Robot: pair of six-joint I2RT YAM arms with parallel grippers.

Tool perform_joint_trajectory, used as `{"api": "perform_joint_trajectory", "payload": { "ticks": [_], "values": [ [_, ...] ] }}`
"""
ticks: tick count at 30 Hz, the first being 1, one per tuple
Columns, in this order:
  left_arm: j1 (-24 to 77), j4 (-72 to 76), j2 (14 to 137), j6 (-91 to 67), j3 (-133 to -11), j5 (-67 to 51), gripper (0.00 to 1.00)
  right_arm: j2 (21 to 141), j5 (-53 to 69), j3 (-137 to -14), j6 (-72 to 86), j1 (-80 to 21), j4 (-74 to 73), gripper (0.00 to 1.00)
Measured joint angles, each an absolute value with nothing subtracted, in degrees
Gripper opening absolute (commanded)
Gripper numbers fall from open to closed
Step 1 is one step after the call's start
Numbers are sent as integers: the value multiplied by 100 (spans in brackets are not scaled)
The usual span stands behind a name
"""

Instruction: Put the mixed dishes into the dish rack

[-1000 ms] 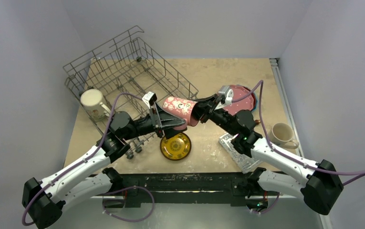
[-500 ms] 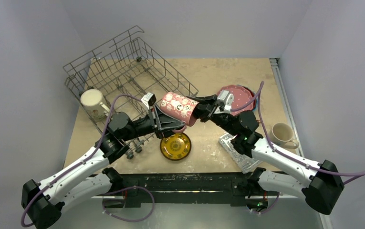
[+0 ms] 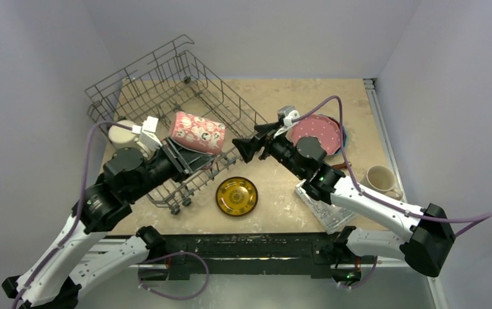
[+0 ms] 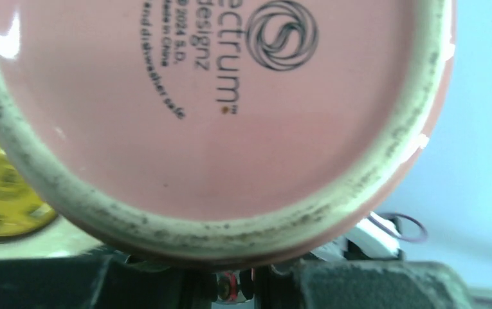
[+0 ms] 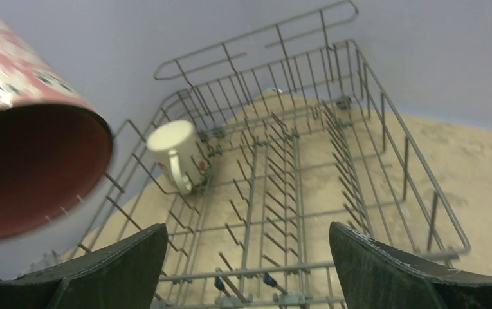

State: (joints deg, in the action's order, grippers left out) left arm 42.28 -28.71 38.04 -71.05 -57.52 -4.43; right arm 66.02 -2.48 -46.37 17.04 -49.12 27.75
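Pink mug point(image 3: 197, 132): on its side, aloft over the dish rack's point(image 3: 227, 96) near end.
Left gripper point(image 3: 185, 151): clamped on the mug's handle (base fills the wrist view).
Right gripper point(image 3: 244, 148): fingers spread, empty, to the mug's right, apart from it.

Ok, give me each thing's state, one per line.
Left tool, shut on pink mug.
Right tool, open, empty.
Pink mug, on its side, over rack.
Rack, holds one cream mug.
Other cream mug, upright on table.
Yellow plate, flat on table.
Dotted plate, lying flat.
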Motion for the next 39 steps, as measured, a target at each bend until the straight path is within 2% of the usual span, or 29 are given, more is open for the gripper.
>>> {"api": "perform_joint_trajectory", "payload": {
  "ticks": [7,14,18,24,39],
  "values": [
    [4226,-5277,4053,-5931,-7196,1697,0,6281,-860,-4622,2097,-4912,1586,97],
    [4202,-7091,5437,-5852,-7924,3496,0,5645,-1181,-4440,2246,-4912,1000,98],
    [3975,-7498,6038,-5902,-7924,3684,0,5452,-1400,-4370,2263,-4912,709,97],
    [3000,-7605,6501,-5927,-7710,3601,0,5183,-1605,-4346,2235,-4912,364,98],
    [2707,-7891,7028,-6803,-7048,4416,0,4987,-1752,-4333,2202,-4912,84,98]
  ]
}}
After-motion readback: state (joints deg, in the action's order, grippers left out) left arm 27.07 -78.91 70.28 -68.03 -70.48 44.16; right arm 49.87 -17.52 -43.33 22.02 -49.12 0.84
